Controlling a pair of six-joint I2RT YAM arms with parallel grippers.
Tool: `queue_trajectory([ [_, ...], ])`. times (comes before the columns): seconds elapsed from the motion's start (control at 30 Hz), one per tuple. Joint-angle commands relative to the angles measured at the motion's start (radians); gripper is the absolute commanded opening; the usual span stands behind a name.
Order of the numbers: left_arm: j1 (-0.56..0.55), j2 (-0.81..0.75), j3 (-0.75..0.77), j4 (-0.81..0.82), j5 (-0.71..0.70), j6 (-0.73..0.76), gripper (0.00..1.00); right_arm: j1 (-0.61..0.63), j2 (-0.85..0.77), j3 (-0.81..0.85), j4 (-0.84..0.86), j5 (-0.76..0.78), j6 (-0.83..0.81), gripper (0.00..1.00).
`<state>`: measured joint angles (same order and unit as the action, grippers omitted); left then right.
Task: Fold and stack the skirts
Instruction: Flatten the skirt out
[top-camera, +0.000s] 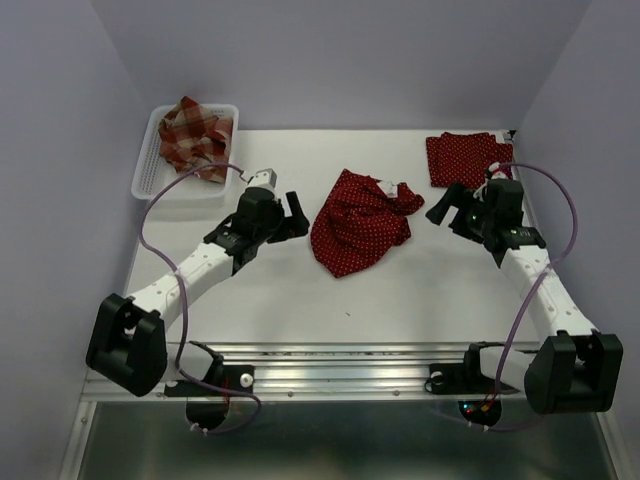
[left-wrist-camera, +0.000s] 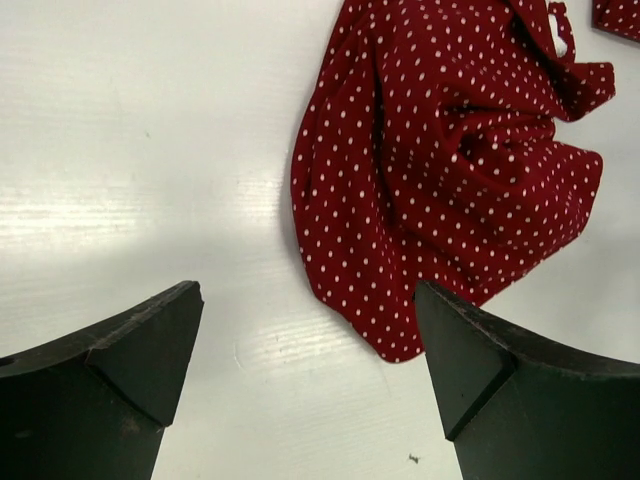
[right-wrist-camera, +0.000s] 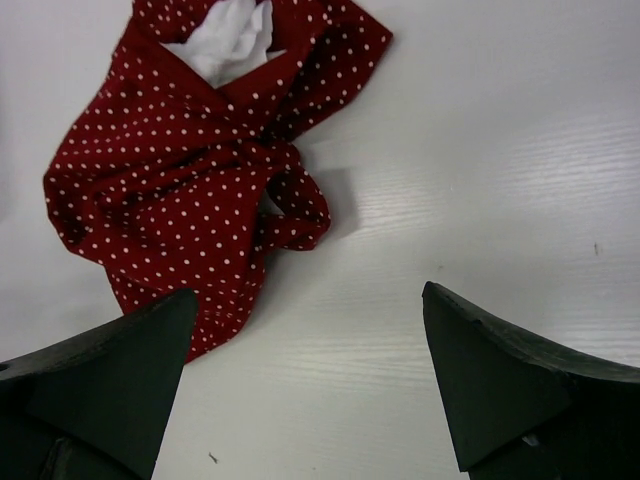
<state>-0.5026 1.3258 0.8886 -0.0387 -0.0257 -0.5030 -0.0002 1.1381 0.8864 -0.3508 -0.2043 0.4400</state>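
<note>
Your left fingers (left-wrist-camera: 130, 360), reaching toward 1 o'clock, stand wide apart and empty at 9 o'clock of the crumpled skirt (top-camera: 358, 225). Your right fingers (right-wrist-camera: 490, 370), reaching toward 11, gape empty at its 3 o'clock. The folded skirt (top-camera: 465, 157) lies at 1 o'clock, the plaid skirt (top-camera: 195, 135) at 11.

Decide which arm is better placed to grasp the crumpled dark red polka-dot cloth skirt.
Likely left: the left gripper sits beside the skirt's flat hem; the right gripper faces its bunched waistband.
</note>
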Motion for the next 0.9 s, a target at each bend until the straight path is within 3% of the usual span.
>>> queue_trajectory([
  [0.0,-0.022,-0.086,-0.114,0.058,0.05,-0.069,0.99,0.014,0.052,-0.026,0.029,-0.015,-0.012,1.0],
  [0.27,-0.214,-0.014,-0.254,0.224,0.133,-0.186,0.99,0.014,0.233,0.002,0.044,0.082,0.019,1.0],
  [0.63,-0.235,0.257,-0.139,0.286,0.123,-0.212,0.95,0.014,0.285,-0.047,0.098,0.005,0.045,1.0],
  [0.77,-0.235,0.337,-0.091,0.28,0.144,-0.19,0.78,0.014,0.308,-0.072,0.153,-0.075,0.046,1.0],
  [0.87,-0.235,0.368,-0.079,0.289,0.148,-0.189,0.52,0.014,0.348,-0.073,0.176,-0.11,0.054,1.0],
])
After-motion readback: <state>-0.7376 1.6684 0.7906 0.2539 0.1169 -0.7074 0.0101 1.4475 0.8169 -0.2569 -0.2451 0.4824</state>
